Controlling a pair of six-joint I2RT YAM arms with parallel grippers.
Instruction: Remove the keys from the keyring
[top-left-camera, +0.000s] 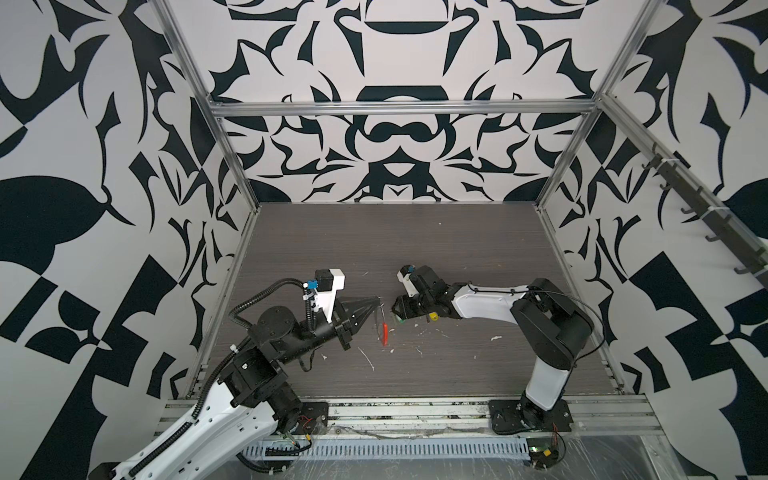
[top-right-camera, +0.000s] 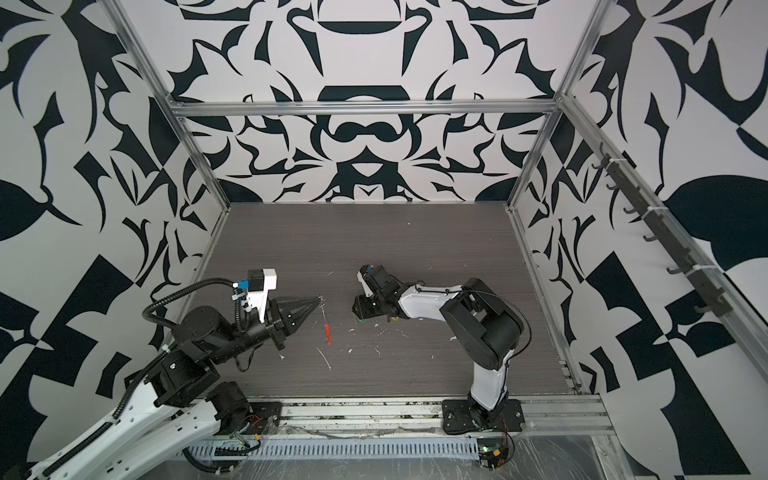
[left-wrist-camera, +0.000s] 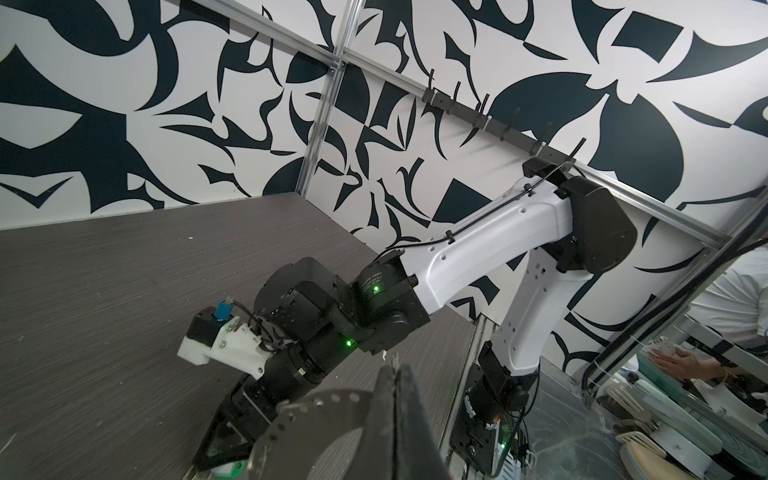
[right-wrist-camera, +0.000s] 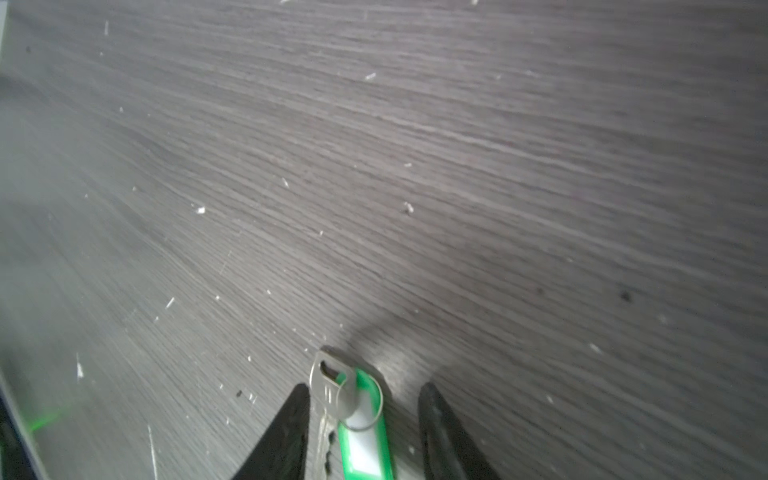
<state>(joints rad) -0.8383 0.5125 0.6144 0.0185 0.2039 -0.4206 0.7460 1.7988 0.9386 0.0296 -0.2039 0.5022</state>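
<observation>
Looking at your right pincer (right-wrist-camera: 365, 388), you'll see its jaws parted, gripping nothing. The small silver key with a green plastic tag (right-wrist-camera: 328, 390) lies flat on the grey wood-grain counter (right-wrist-camera: 457, 187) between them. Just behind that pincer, under its wrist, sits the yellow-headed silver key (top-left-camera: 433, 318). Facing it, a little apart, your left pincer (top-left-camera: 376, 300) is clamped on the top of the thin silver wire keyring (top-left-camera: 385, 332), which hangs edge-on with its red sleeve low. Expect the keys to be light, hard and slick, so I'd pinch across the tag. The loop looks springy, so grip the bare wire firmly.
</observation>
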